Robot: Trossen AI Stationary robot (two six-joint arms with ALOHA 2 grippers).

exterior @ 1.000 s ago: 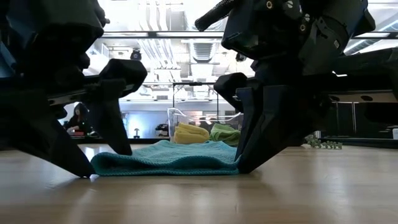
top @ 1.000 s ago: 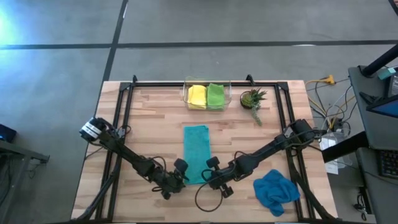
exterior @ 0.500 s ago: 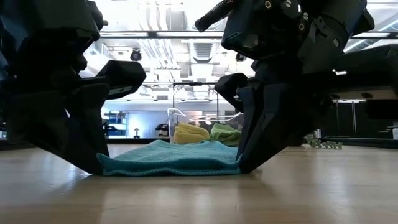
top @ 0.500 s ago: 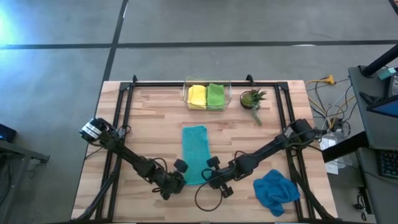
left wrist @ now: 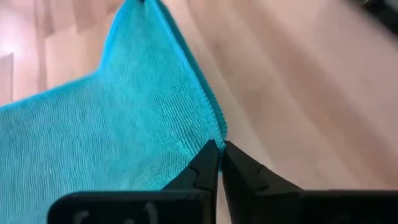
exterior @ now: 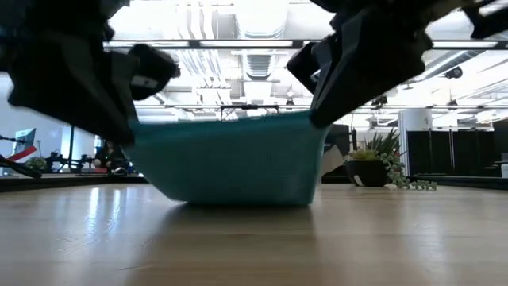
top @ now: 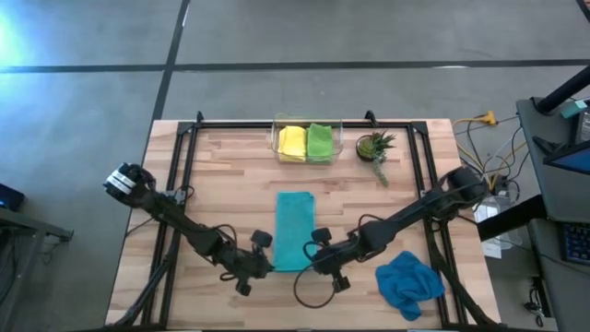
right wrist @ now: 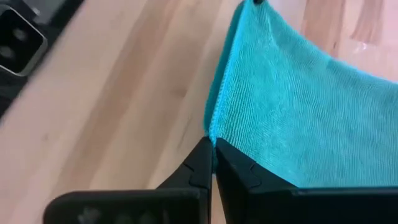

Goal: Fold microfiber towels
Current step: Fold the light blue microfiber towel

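A teal towel (top: 295, 231) (exterior: 230, 163) lies as a narrow strip at the table's middle. Its near end is raised and hangs between my two grippers. My left gripper (top: 267, 265) is shut on the near left corner. My right gripper (top: 312, 261) is shut on the near right corner. A yellow towel (top: 291, 141) and a lime green towel (top: 319, 141) lie folded in a clear bin (top: 274, 138) at the far edge. A blue towel (top: 408, 281) lies crumpled at the near right. My left gripper pinches the teal towel's near left corner (left wrist: 202, 134) between its two fingertips, coming from the near left. That corner is lifted clear. My right gripper pinches the near right corner (right wrist: 227, 134) between its fingertips, from the near right. The near edge (exterior: 226, 121) stretches between both grippers, and the cloth below touches the table (exterior: 238, 200).
A small potted plant (top: 375, 146) stands right of the bin. A black frame rail (top: 304, 121) runs along the table's far edge and sides. Bare wood shows left of the teal towel (top: 221, 194).
My left gripper has shut on the teal towel's near left corner. Both grippers have then gone up, lifting the towel's near end off the table, while its far part has stayed lying where it was.
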